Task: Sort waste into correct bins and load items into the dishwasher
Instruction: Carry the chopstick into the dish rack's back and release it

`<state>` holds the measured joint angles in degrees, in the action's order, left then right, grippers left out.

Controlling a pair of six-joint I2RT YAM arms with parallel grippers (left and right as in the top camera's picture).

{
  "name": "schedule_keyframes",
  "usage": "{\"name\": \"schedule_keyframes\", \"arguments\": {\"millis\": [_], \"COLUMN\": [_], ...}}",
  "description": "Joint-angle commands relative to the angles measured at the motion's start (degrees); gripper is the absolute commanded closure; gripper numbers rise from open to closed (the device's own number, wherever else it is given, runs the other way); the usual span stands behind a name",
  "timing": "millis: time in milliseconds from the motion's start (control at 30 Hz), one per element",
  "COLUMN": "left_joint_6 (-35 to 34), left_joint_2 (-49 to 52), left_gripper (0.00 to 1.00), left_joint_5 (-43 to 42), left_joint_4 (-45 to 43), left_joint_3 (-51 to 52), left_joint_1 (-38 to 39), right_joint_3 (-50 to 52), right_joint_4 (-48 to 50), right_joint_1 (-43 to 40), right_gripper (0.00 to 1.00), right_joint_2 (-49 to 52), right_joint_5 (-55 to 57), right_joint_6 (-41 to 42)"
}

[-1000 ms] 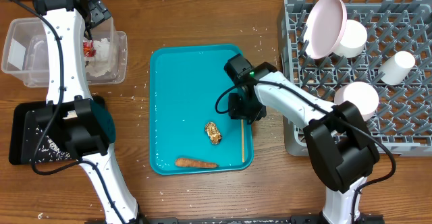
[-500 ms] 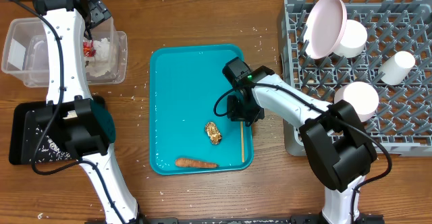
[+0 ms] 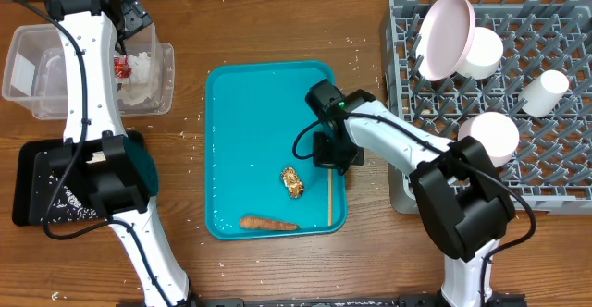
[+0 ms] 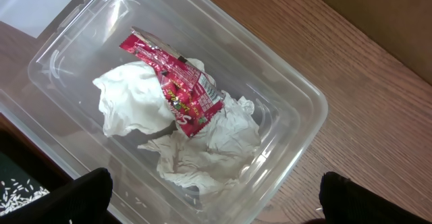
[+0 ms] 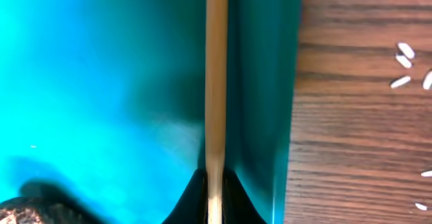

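A teal tray (image 3: 240,113) holds a wooden chopstick (image 3: 329,196) along its right edge, a brown food lump (image 3: 292,182) and a carrot (image 3: 268,223). My right gripper (image 3: 333,159) is down on the tray and shut on the chopstick's middle; the right wrist view shows the stick (image 5: 216,82) clamped between the fingers (image 5: 216,200). My left gripper (image 3: 129,16) hovers open and empty over the clear bin (image 3: 162,90), which holds a red wrapper (image 4: 175,89) and crumpled white tissue (image 4: 202,150). Its fingers (image 4: 216,204) show at the frame's bottom corners.
A grey dishwasher rack (image 3: 555,182) at the right holds a pink plate (image 3: 446,34) and white cups (image 3: 546,90). A black bin (image 3: 37,182) with rice grains lies at the left. Rice grains (image 5: 408,65) are scattered on the wooden table.
The right gripper has shifted slightly left on the tray with the chopstick, whose lower end moved a little left. The left arm has not moved.
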<state>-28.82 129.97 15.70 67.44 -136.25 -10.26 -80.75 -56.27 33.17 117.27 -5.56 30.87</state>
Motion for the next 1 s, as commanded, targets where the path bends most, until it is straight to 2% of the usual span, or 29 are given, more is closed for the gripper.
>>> {"name": "schedule_keyframes", "arguments": {"millis": [0, 200, 433, 600, 733, 967], "left_joint_6": [-0.6, -0.6, -0.6, -0.6, -0.6, -0.6], "left_joint_2": [-1.0, -1.0, -1.0, -1.0, -1.0, -1.0], "left_gripper": [0.00, 0.00, 0.00, 0.00, 0.00, 0.00], "left_joint_5": [0.8, 0.8, 0.8, 0.8, 0.8, 0.8], "left_joint_4": [-0.2, -0.2, -0.2, -0.2, -0.2, -0.2], "left_joint_3": [-0.8, -0.8, -0.8, -0.8, -0.8, -0.8], "left_joint_1": [-0.1, -0.1, -0.1, -0.1, -0.1, -0.1], "right_joint_3": [-5.7, -16.0, -27.4, -31.4, -30.6, -30.6], "right_joint_4": [-3.1, -9.9, -13.7, -8.8, -4.2, -0.2], "right_joint_1": [0.3, -3.8, -15.7, -26.6, -30.4, -31.0], "right_gripper": [0.96, 0.96, 0.96, 0.96, 0.96, 0.96], "right_joint_2": [0.5, -3.7, -8.7, -9.2, -8.5, -4.5], "right_joint_5": [0.4, 0.4, 0.4, -0.1, -1.0, 0.5], "right_joint_6": [0.6, -4.6, -11.9, -25.1, -27.7, -29.4]}}
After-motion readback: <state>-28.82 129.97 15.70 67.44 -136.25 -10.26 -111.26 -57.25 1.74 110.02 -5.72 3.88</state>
